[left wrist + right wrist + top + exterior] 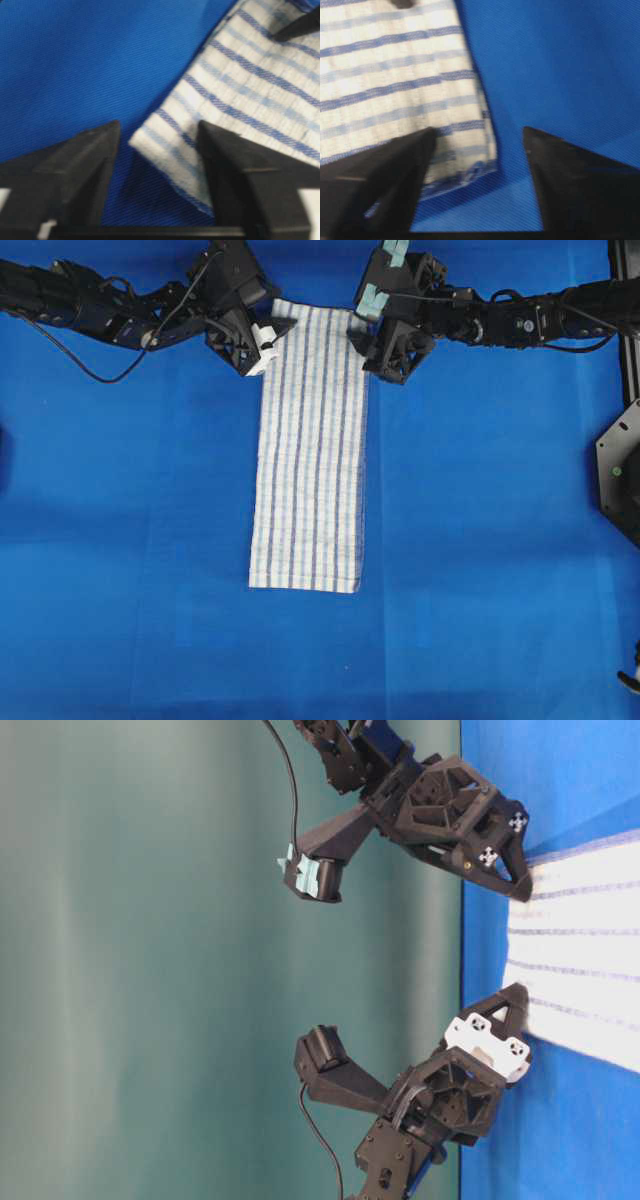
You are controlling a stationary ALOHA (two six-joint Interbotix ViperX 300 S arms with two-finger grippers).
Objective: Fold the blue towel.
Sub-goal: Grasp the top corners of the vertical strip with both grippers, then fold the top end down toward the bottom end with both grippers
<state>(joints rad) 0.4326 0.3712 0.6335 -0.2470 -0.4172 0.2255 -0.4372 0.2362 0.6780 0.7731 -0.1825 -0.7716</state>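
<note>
The blue towel [310, 450] is a long white strip with blue stripes, lying flat down the middle of the table. My left gripper [268, 340] sits at its far left corner and my right gripper [362, 335] at its far right corner. In the left wrist view the towel corner [165, 140] lies between the parted fingers [85, 165], slightly raised off the cloth below. In the right wrist view the towel corner [470, 155] lies by the left finger [385, 175], with a clear gap to the other. Both grippers are open, tips low at the towel's edge [585, 950].
A plain blue covering [480, 540] spreads over the whole table. A black stand [620, 465] sits at the right edge and a cable [80, 360] trails behind the left arm. A green wall [150, 960] backs the scene.
</note>
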